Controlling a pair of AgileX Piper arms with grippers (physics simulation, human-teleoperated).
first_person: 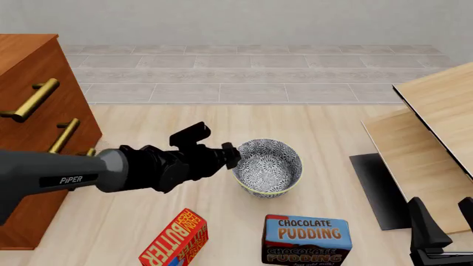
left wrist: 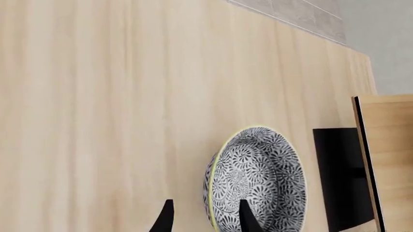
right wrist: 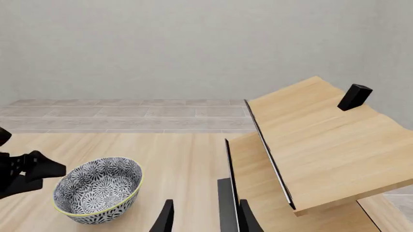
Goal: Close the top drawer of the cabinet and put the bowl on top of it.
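Note:
The bowl [first_person: 270, 165], white with a dense dark floral pattern and a yellowish rim, stands upright on the pale table, to the right of the cabinet [first_person: 33, 61]. My left gripper [first_person: 235, 157] is open at the bowl's left rim. In the left wrist view the left gripper [left wrist: 206, 203] has one finger outside the bowl [left wrist: 264, 183] and one over its inside. The top drawer [first_person: 44, 94], with its brass bar handle, shows no gap. My right gripper [first_person: 443, 213] stands open and holds nothing at the near right. The bowl [right wrist: 96, 188] also shows in the right wrist view, far from the right gripper [right wrist: 206, 203].
A butter box [first_person: 174, 241] and a chocolate pudding box [first_person: 307, 238] lie near the table's front edge, just in front of the bowl. A light-wood stepped stand [first_person: 436, 127] on a black base [first_person: 373, 188] fills the right side. A small black block [right wrist: 355, 96] sits on it.

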